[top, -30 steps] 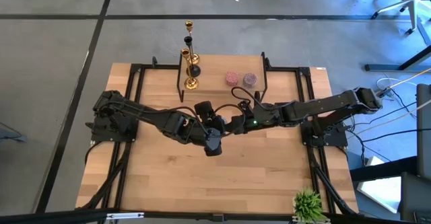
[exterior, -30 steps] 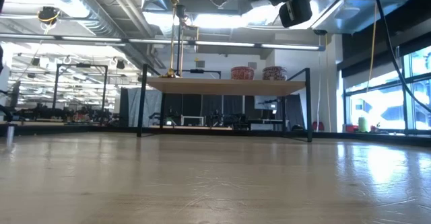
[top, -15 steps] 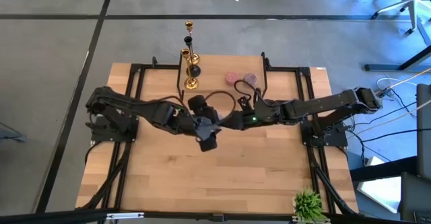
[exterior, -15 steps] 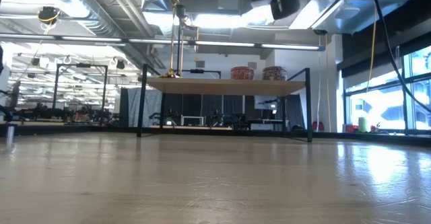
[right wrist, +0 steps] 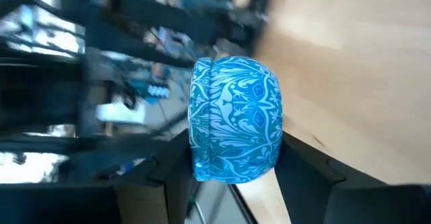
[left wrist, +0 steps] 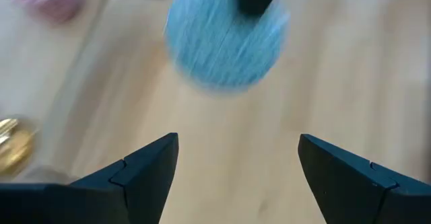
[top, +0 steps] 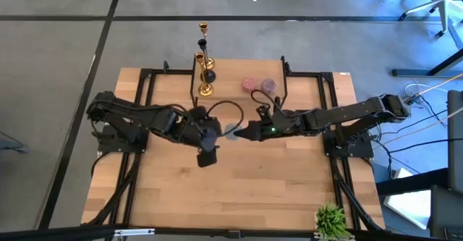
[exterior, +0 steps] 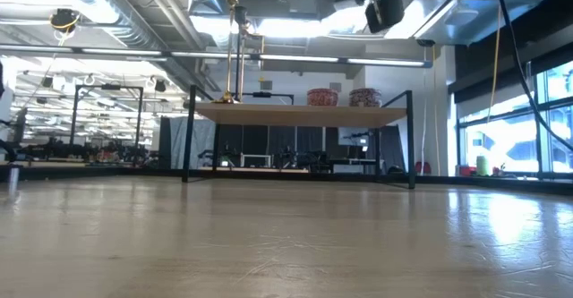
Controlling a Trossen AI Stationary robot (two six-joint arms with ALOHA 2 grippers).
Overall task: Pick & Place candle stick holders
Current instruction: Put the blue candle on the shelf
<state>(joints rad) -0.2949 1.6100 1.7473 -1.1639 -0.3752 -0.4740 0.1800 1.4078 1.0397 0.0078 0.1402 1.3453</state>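
Your left gripper [top: 214, 141] hangs over the middle of the worktop [top: 166, 197], jaws wide and empty. Your right gripper [top: 239, 133] holds a blue patterned tin [right wrist: 236, 120]. The candle stick holders [top: 205, 67] stand untouched on the shelf [top: 235, 78] at the far edge; carry the tin there.

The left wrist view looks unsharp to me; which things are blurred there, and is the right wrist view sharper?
Left wrist view: the round blue patterned object is smeared, and so are the pink blob and the shiny gold candlestick base at the edge; the left gripper fingers stay crisp. Right wrist view: the same blue object, held in the right gripper, is sharp, while the room behind it is streaked.
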